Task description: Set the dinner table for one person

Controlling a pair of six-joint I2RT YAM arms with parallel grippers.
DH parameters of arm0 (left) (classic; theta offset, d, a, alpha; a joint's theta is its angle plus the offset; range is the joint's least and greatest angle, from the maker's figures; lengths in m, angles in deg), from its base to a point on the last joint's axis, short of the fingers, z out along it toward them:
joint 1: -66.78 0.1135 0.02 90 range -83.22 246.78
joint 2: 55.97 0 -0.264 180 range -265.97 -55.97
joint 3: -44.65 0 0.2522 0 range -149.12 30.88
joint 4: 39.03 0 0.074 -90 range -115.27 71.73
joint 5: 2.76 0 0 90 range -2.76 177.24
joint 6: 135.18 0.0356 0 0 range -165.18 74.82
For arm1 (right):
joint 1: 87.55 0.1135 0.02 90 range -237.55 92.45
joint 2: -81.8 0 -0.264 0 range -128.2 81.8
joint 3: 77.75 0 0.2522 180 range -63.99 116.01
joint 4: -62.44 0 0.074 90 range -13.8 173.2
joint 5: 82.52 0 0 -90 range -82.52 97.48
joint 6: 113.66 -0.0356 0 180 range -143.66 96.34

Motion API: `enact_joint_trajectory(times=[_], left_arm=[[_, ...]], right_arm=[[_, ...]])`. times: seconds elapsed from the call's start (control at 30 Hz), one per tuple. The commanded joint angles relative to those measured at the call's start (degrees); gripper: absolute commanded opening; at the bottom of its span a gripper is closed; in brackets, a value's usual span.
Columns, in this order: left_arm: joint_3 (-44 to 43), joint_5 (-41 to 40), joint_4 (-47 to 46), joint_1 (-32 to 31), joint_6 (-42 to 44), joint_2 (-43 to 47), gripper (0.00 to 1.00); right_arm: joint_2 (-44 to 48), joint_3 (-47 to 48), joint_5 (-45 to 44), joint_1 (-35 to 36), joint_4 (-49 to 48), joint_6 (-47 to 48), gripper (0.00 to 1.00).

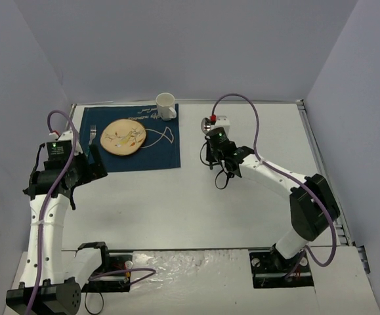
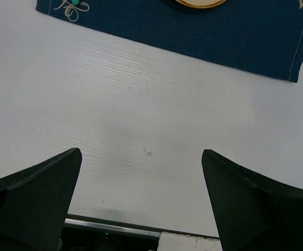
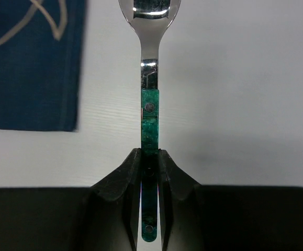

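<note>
The white dinner table (image 1: 242,197) carries a dark blue fish-print mat (image 1: 157,154) at the back left. On the mat lie a round tan plate (image 1: 124,138) and a fork (image 1: 92,134) to its left, with a white mug (image 1: 166,105) at its far edge. My right gripper (image 3: 150,152) is shut on the green handle of a metal spoon (image 3: 149,78), just right of the mat's edge (image 3: 31,63). The spoon's bowl (image 1: 206,125) points toward the back. My left gripper (image 2: 141,154) hangs open and holds nothing, over bare table near the mat's front left corner (image 2: 219,42).
Grey walls close in the table on the left, back and right. The table's metal front edge (image 2: 114,226) shows just below my left fingers. A purple cable (image 1: 242,105) arcs above the right arm.
</note>
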Motion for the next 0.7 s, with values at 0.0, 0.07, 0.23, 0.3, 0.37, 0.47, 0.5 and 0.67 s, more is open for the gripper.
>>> enact_joint_trajectory(times=[0.0, 0.07, 0.23, 0.3, 0.37, 0.47, 0.5, 0.67], left_arm=[[-3.9, -3.4, 1.3, -0.4, -0.7, -0.9, 0.97], [-4.7, -4.5, 1.9, -0.6, -0.4, -1.3, 0.97], [-6.2, -8.3, 2.9, -1.0, -1.3, -2.5, 0.97], [-6.6, -9.3, 3.2, -1.1, -1.8, -3.0, 0.97], [-6.7, -10.0, 3.3, -1.3, -2.1, -3.4, 0.97], [-6.8, -10.6, 3.3, -1.6, -2.3, -3.8, 0.97], [-6.7, -10.6, 3.3, -1.8, -2.4, -3.9, 0.97], [-6.8, -10.3, 2.6, -2.2, -2.4, -4.7, 0.97]], right_arm=[[-3.2, 10.5, -0.1, 4.6, -1.2, -3.3, 0.0], [-6.6, 16.4, -0.3, 6.0, -0.6, -4.9, 0.0], [-16.2, 27.5, -1.3, 9.5, 1.0, -7.3, 0.0], [-19.7, 31.9, -1.6, 10.4, 1.5, -8.1, 0.0], [-22.7, 35.4, -1.8, 10.8, 1.7, -8.7, 0.0], [-26.9, 39.6, -2.0, 11.2, 1.8, -9.3, 0.0], [-28.5, 41.1, -2.2, 11.2, 1.8, -9.4, 0.0], [-33.7, 45.5, -2.8, 11.3, 1.8, -10.6, 0.0]])
